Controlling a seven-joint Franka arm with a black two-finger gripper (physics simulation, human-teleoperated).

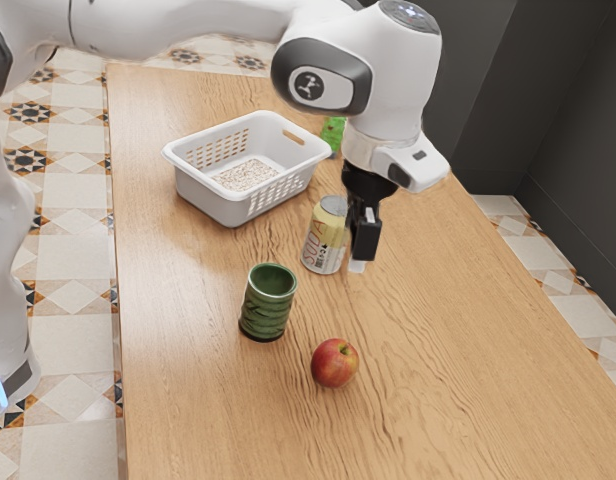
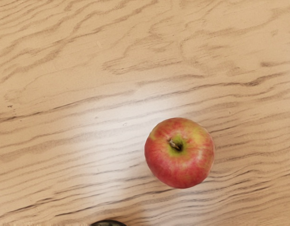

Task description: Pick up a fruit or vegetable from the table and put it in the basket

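black gripper hand (image 1: 358, 264) is over lt brown wooden bench (image 1: 458, 370), can't tell if apart or together, w/ round red-yellow apple (image 1: 334, 363) nr ribbed green cup (image 1: 266, 303).

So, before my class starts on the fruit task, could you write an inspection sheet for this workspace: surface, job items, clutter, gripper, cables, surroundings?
Surface: wood-grained table, no spill seen.
Job's things: red-yellow apple on the table, outside the basket; white basket upright, no fruit seen in it.
Clutter: green cup and soda can, both upright; green item beyond the basket, partly hidden, kind unclear.
Gripper: above the table, apple not in its grasp.
Cables: nothing seen.
Surroundings: patterned tile floor, dark wall.
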